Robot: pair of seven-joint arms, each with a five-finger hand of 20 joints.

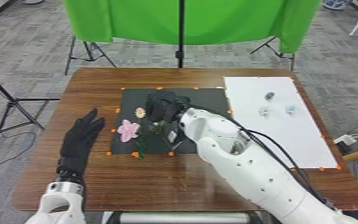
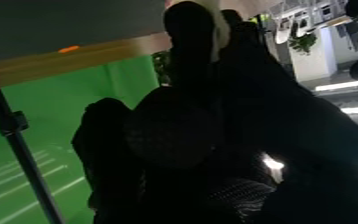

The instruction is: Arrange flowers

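My left hand (image 1: 80,135) lies open over the table's left side, beside the black mat (image 1: 189,148). My right hand (image 1: 165,104) is over the mat's upper middle. On the mat's left part are a large pink flower (image 1: 127,130) and, farther up, a small pale flower (image 1: 140,112). A green stem (image 1: 141,146) runs below the pink one, and dark foliage partly shows under the right wrist. In the right wrist view the dark glove of my right hand (image 2: 171,130) has a pale strip (image 2: 221,30) against it; what this belongs to is unclear.
A white sheet (image 1: 286,137) lies on the right of the wooden table (image 1: 158,187), with several orange markers around its edge and three small grey or clear items near its top, one of them dark (image 1: 270,95). The right forearm crosses the table between sheet and mat. A green cloth hangs behind.
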